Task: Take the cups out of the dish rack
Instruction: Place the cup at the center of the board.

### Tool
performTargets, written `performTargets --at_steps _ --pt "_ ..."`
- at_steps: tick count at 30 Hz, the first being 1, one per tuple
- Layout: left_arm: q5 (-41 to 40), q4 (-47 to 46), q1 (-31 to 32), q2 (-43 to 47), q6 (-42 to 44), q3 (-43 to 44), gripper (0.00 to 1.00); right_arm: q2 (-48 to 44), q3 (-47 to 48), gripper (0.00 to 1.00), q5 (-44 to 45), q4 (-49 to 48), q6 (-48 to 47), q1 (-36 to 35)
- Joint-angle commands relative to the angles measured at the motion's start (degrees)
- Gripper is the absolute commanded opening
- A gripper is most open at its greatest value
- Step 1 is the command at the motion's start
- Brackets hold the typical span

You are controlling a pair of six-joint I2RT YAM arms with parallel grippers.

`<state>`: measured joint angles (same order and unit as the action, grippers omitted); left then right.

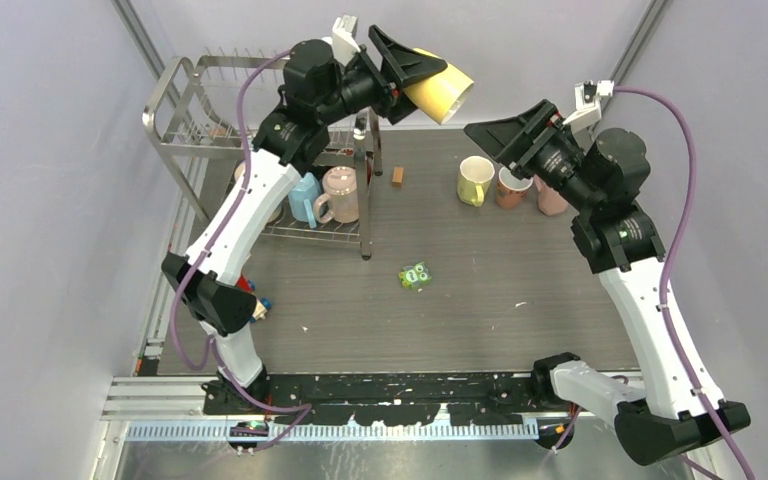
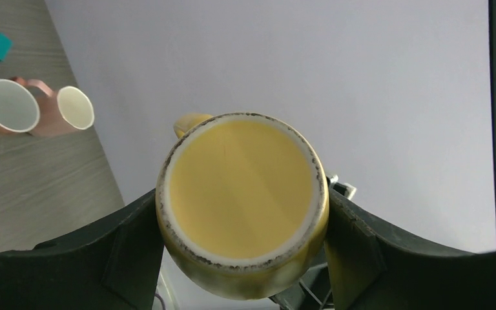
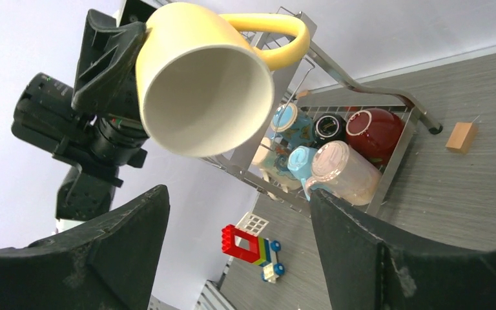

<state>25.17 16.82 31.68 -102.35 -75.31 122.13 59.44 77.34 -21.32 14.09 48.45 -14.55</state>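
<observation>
Clamps yellow mug [image 1: 442,90] in left gripper [image 2: 242,219], jaws wide, up beside dish rack [image 1: 175,110]; holds right gripper [image 3: 239,213] spread, empty. Shows mug's base from left wrist.

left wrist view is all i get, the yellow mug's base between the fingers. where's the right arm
Observer: The right gripper is open and empty, up in the air, facing the mouth of the yellow mug without touching it.
Operator: anything inside the mug
Observer: No, the right wrist view looks straight into it and it is empty.
Operator: what's in the rack
Observer: The dish rack holds several cups, among them a light blue mug and a pink mug side by side.
</observation>
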Motion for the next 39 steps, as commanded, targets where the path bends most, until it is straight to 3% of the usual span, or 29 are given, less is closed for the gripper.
performTargets --at_steps 1,12,26,39 --pt "3.4 -15.1 1.2 2.7 -6.5 -1.5 0.00 1.2 0.0 0.80 0.2 -5.7 4.4 -0.3" --pt "4.7 -23.6 1.9 5.9 -11.5 -8.7 0.00 3.9 -1.4 0.56 4.3 -9.8 10.9 -0.3" --pt "4.9 -27.1 3.3 6.9 -13.7 -11.6 0.00 6.3 -2.8 0.52 4.3 -14.7 14.4 -0.3" --pt "4.2 -32.0 4.8 6.6 -16.1 -14.5 0.00 8.4 -3.8 0.29 2.5 -21.7 20.6 -0.7"
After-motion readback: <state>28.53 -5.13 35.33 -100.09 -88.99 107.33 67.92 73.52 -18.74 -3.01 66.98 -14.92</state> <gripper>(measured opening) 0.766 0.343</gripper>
